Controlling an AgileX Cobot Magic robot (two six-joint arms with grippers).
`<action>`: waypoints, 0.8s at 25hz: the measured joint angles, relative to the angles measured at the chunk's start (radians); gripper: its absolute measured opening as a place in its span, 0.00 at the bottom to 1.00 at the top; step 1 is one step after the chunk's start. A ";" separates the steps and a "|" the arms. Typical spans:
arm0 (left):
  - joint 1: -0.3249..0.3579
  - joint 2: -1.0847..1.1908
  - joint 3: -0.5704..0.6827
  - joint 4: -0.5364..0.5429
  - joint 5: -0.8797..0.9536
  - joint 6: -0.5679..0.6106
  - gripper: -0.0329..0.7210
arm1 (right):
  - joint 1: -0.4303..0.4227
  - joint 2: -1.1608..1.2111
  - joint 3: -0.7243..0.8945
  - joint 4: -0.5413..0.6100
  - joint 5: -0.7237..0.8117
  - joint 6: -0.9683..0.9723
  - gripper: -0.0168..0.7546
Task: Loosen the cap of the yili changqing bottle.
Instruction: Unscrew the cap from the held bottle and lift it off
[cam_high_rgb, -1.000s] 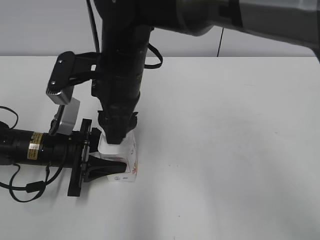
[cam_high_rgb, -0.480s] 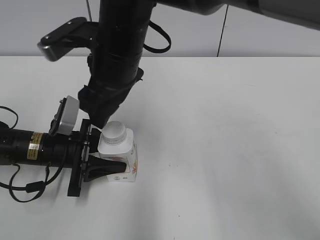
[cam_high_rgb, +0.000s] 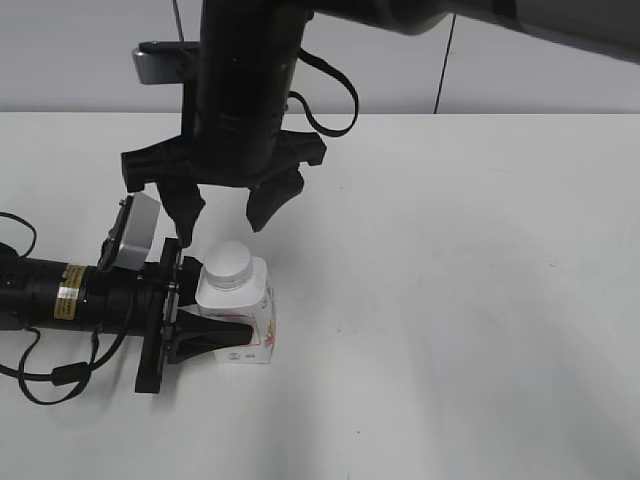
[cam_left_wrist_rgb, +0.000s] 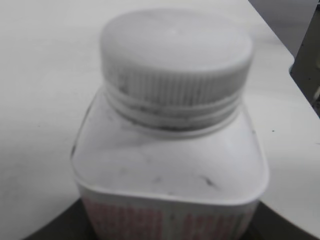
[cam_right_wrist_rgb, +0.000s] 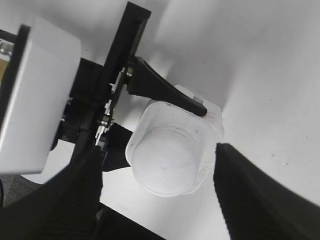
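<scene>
The small white yili changqing bottle (cam_high_rgb: 240, 322) with red and pink print stands upright on the table. Its round white cap (cam_high_rgb: 229, 263) sits on the neck. My left gripper (cam_high_rgb: 212, 335) comes in from the left and is shut on the bottle's body. The left wrist view shows the bottle (cam_left_wrist_rgb: 170, 170) and cap (cam_left_wrist_rgb: 175, 50) close up. My right gripper (cam_high_rgb: 226, 215) hangs open just above the cap, a finger to each side, touching nothing. From above, the right wrist view shows the cap (cam_right_wrist_rgb: 165, 162), the bottle (cam_right_wrist_rgb: 205, 120) and my open fingers (cam_right_wrist_rgb: 157, 192).
The white table (cam_high_rgb: 460, 300) stretches to the right and front of the bottle. The left arm's black body and cables (cam_high_rgb: 60, 300) lie along the table at the left. A grey wall stands behind the table.
My right gripper let go of the cap, rose off it, turned and spread its fingers. The bottle and left gripper have not moved.
</scene>
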 joint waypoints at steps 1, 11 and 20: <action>0.000 0.000 0.000 0.000 0.000 0.000 0.49 | 0.000 0.000 0.009 0.000 0.000 0.003 0.73; 0.000 0.000 0.000 0.000 0.000 0.000 0.49 | 0.000 0.000 0.068 0.009 0.001 0.007 0.72; 0.000 0.000 0.000 0.000 0.000 0.000 0.49 | 0.000 0.021 0.068 0.012 0.001 0.007 0.71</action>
